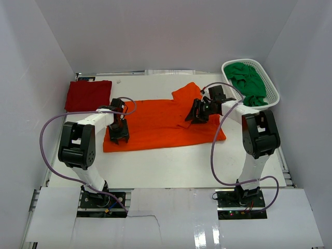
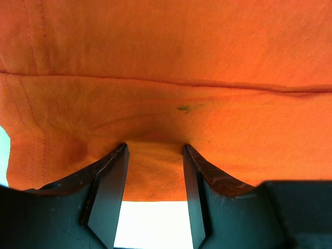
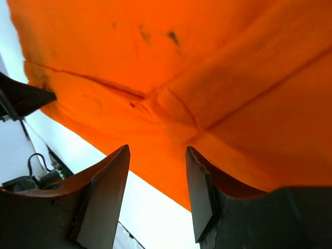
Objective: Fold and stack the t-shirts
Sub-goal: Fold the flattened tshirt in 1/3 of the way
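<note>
A bright orange t-shirt (image 1: 155,122) lies spread across the middle of the table, with one sleeve folded up at the back right. My left gripper (image 1: 118,134) is down on its left edge. In the left wrist view the left gripper (image 2: 155,147) is open, its tips pressed into the orange t-shirt (image 2: 166,52), whose hem lies between them. My right gripper (image 1: 196,116) hangs over the shirt's right part. It (image 3: 158,149) is open with nothing in it, above the orange t-shirt (image 3: 207,62). A dark red t-shirt (image 1: 87,95) lies folded at the back left. A green t-shirt (image 1: 249,83) is bunched in the basket.
A white mesh basket (image 1: 273,93) stands at the back right corner. White walls close in the table on three sides. Purple cables loop from both arms. Bare table shows in front of the orange shirt.
</note>
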Robot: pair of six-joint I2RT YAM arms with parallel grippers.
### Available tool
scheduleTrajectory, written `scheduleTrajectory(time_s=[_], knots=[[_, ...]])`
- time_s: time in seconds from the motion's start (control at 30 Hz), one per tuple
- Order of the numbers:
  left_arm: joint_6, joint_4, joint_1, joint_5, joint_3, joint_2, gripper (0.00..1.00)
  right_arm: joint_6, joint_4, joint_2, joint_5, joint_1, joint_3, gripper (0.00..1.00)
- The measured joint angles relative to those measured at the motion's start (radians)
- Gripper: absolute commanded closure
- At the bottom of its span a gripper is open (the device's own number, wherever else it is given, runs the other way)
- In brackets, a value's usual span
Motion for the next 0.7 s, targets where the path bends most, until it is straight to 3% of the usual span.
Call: scheduleTrajectory(time_s=[0.2, 0.7], knots=[[0.002, 0.002, 0.000, 0.000, 0.000, 0.000, 0.43, 0.039, 0.082, 0.043, -0.031, 0.019, -0.002, 0.45], [0.007, 0.003, 0.000, 0.000, 0.000, 0.000, 0.43, 0.043, 0.087, 0.050, 0.004, 0.047, -0.056, 0.44]])
